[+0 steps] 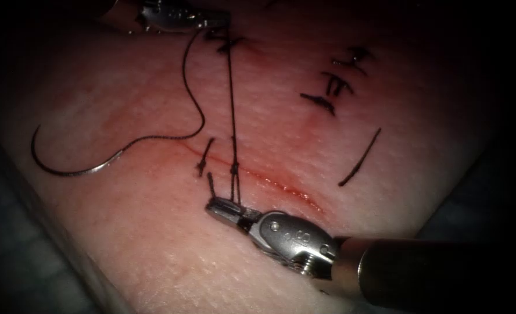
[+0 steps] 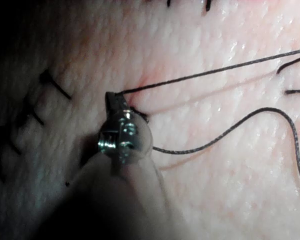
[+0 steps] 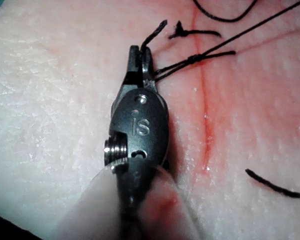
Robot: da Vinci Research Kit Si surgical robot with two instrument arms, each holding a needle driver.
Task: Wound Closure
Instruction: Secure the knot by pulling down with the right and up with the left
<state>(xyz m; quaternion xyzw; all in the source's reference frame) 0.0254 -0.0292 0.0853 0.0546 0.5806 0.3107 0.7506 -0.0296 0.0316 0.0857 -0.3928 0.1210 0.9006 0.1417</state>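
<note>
The curved needle (image 1: 66,170) lies free on the tissue (image 1: 124,232), left of the cut (image 1: 281,187), held by neither tool and not in the tissue. Its thread (image 1: 195,99) curls up to the left tool (image 1: 224,23), whose jaws are shut on the thread. From there a taut strand (image 1: 231,104) runs down to a knot (image 1: 233,169) at the cut. Just below the knot, the right tool (image 1: 212,207) is shut on the thread's short end. The left wrist view shows the left tool (image 2: 111,97) pinching the strand (image 2: 215,72). Up close, the right tool (image 3: 140,52) grips thread beside the knot (image 3: 194,59).
Several finished stitches (image 1: 334,87) sit on the tissue at the upper right. A loose cut piece of thread (image 1: 359,158) lies right of the cut. Short cut ends (image 1: 204,156) stick up near the knot. Red fluid (image 1: 293,192) lines the cut.
</note>
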